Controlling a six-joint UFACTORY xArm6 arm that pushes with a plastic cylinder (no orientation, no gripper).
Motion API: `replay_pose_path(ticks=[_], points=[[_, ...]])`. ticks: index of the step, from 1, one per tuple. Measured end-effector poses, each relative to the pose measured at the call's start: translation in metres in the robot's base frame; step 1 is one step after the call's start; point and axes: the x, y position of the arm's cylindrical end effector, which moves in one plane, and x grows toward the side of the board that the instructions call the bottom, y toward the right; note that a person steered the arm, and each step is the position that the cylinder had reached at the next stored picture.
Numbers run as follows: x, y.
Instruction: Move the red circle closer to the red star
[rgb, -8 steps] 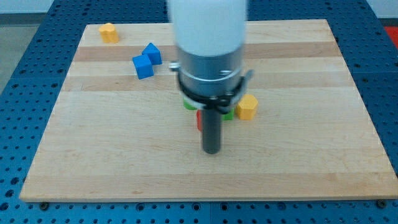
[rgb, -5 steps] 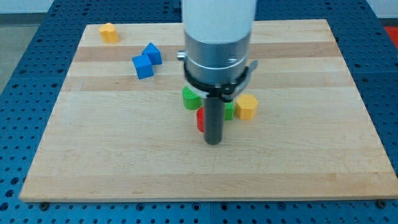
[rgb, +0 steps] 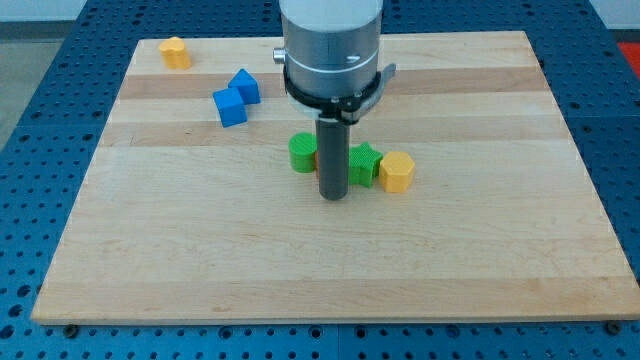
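Observation:
My tip (rgb: 333, 196) rests on the wooden board (rgb: 200, 250) near its middle. It stands between a green block (rgb: 302, 153) at its upper left and a green star (rgb: 363, 164) at its right, close to both. Only a thin sliver of a red block shows, just left of the rod; the rod and the arm body cover the spot just behind the tip. I cannot tell where the red circle or the red star is.
A yellow block (rgb: 396, 172) touches the green star's right side. Two blue blocks (rgb: 243, 86) (rgb: 229, 107) sit together at the upper left. Another yellow block (rgb: 175, 51) sits in the board's top left corner.
The arm has moved toward the view's top, and the tip has slid up between the green blocks. The red block seen left of the rod earlier now barely shows.

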Motion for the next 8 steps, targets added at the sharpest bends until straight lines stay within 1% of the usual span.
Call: replay_pose_path(ticks=[8], points=[[-0.166,0.0]])
